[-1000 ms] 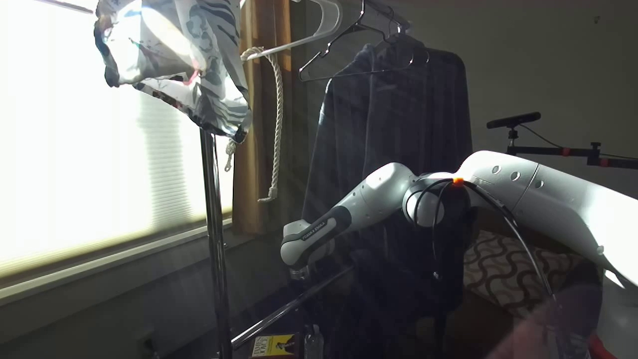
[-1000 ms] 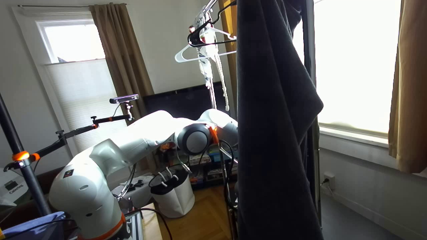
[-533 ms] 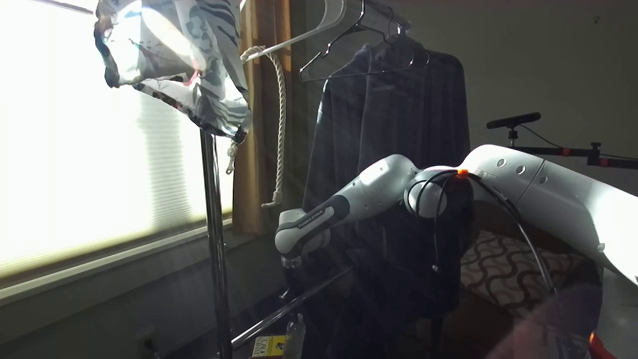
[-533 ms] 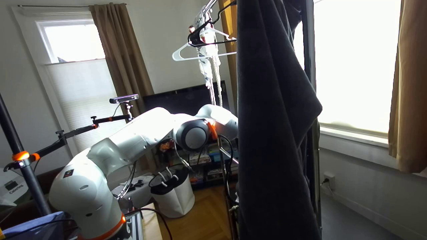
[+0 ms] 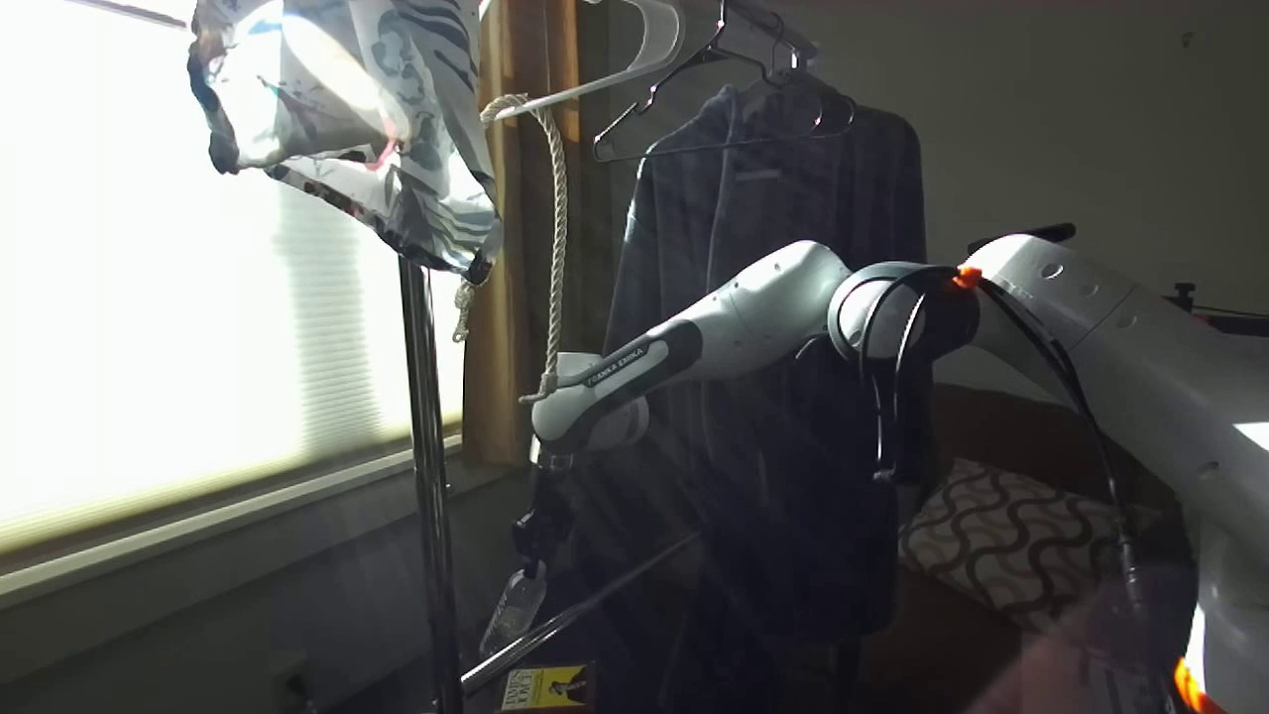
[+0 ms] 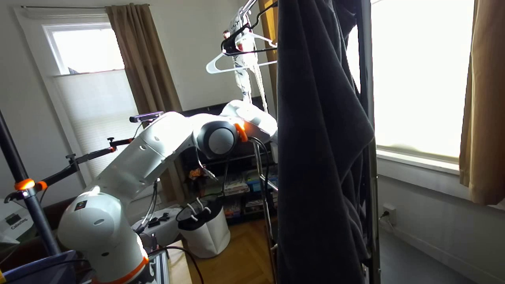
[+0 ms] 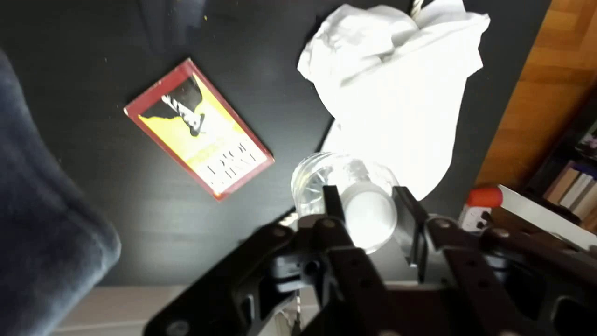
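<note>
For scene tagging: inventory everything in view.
bottle: 1, clear, in gripper
book: 1, yellow/red, on dark surface
cloth: 1, white, beside book
garment: 1+, blue-grey, on rack
printed fabric: 1, white, at rack
hangers: 2+, white/black, on rack
rope: 1+, cream, by hangers
rack: 1, chrome, by windows
windows: 2+, white, beside curtains
curtains: 3+, brown, beside windows
cushion: 1, brown, behind arm
basket: 1, white, on floor
arm: 1, white, at rack
gripper: 1, black, closed on bottle
</note>
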### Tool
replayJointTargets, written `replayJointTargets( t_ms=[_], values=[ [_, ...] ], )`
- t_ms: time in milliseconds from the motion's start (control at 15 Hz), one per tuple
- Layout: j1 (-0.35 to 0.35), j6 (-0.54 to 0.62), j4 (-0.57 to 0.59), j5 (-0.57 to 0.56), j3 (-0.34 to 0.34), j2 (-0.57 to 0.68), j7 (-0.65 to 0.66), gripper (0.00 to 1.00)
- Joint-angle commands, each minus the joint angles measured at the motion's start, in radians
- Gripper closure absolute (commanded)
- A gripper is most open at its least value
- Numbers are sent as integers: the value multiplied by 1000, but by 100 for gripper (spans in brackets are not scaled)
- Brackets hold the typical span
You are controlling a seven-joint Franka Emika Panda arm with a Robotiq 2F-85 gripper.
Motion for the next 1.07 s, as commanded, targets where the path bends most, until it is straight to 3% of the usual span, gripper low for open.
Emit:
replayJointTargets(
  t_ms=[0,467,733,867,1000],
  values=[
    [-35,136,-230,44,52,-199,-103,92],
    [-129,479,-517,194,147,-434,-213,92],
    [-212,650,-704,317,244,-561,-298,92],
    [-290,734,-803,409,342,-625,-393,92],
    [-403,803,-878,521,484,-674,-532,92]
  ],
)
